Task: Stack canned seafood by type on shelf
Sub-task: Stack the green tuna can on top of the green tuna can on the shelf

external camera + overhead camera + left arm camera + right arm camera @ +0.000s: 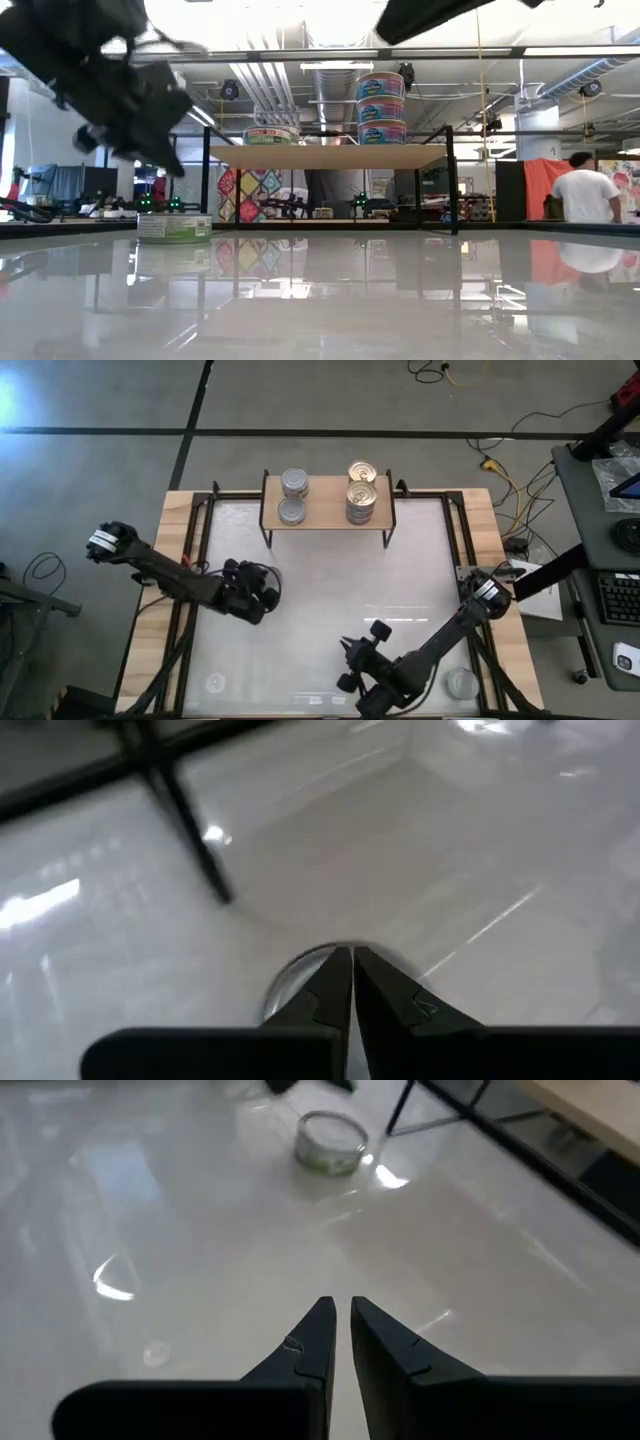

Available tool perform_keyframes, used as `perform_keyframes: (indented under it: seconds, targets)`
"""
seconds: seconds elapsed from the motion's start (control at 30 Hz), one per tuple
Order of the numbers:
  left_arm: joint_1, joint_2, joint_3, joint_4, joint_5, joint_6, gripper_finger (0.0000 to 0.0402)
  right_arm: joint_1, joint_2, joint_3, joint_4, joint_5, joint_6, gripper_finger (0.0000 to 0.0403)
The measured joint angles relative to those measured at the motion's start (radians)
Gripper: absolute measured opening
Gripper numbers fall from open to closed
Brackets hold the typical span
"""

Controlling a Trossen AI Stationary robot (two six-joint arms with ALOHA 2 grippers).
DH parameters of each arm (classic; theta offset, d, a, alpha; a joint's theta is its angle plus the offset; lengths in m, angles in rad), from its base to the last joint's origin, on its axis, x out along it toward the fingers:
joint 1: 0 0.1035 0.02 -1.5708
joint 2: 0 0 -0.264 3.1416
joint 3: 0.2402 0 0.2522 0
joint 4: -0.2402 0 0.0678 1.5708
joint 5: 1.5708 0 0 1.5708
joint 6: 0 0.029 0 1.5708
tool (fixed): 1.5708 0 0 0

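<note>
round metal tin (331, 1142) on glossy table; left gripper (351, 982), right gripper (340, 1330) closed, empty

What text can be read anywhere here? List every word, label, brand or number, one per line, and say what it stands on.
No text can be read in any view.
Stacked tins on the shelf: colourful printed bands, too small to read.
Lower tin on the shelf: label blurred.
Lone tin on the table: green-and-white label, blurred.
Left arm's white band and right arm's white band: markings too small to read.
</note>
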Motion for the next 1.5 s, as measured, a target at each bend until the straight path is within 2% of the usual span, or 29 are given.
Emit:
perform_keyframes:
  seconds: [0.17,0.3,0.4,0.57,0.7,0.83,0.97,1.1,1.2,1.37,1.5]
  targets:
    - [0.013,0.068,-0.036,0.021,0.045,-0.094,0.0,-0.035,0.0,-0.015,0.015,0.051,-0.024,0.0029]
    - [0.014,0.138,-0.029,0.081,0.083,-0.1,0.0,-0.058,0.0,-0.017,0.013,0.052,-0.137,0.0029]
    - [0.013,0.209,-0.02,0.227,0.093,-0.027,0.0,-0.074,0.0,-0.008,0.013,0.052,-0.208,0.0029]
    - [0.013,0.369,0.038,0.562,0.097,0.131,0.0,-0.087,0.0,-0.006,-0.004,0.035,-0.264,0.0029]
    - [0.005,0.461,0.16,0.667,0.188,0.263,0.0,-0.079,-0.002,-0.007,-0.067,0.004,-0.247,0.0029]
    - [-0.026,0.486,0.307,0.651,0.264,0.438,0.0,-0.057,-0.003,-0.007,-0.193,0.002,-0.125,0.0029]
    - [-0.061,0.474,0.41,0.495,0.204,0.454,0.0,-0.04,-0.004,-0.02,-0.289,-0.002,0.028,0.0029]
    - [-0.094,0.466,0.434,0.301,0.124,0.335,0.0,-0.044,-0.004,-0.064,-0.282,-0.012,0.061,0.0029]
    - [-0.133,0.472,0.406,0.237,0.103,0.214,0.0,-0.068,-0.004,-0.118,-0.256,-0.012,0.051,0.0029]
    - [-0.193,0.507,0.343,0.244,0.067,0.053,0.0,-0.135,-0.003,-0.205,-0.22,-0.016,-0.015,0.0029]
    - [-0.209,0.586,0.298,0.309,0.043,0.029,0.0,-0.201,-0.003,-0.26,-0.108,-0.021,-0.116,0.0028]
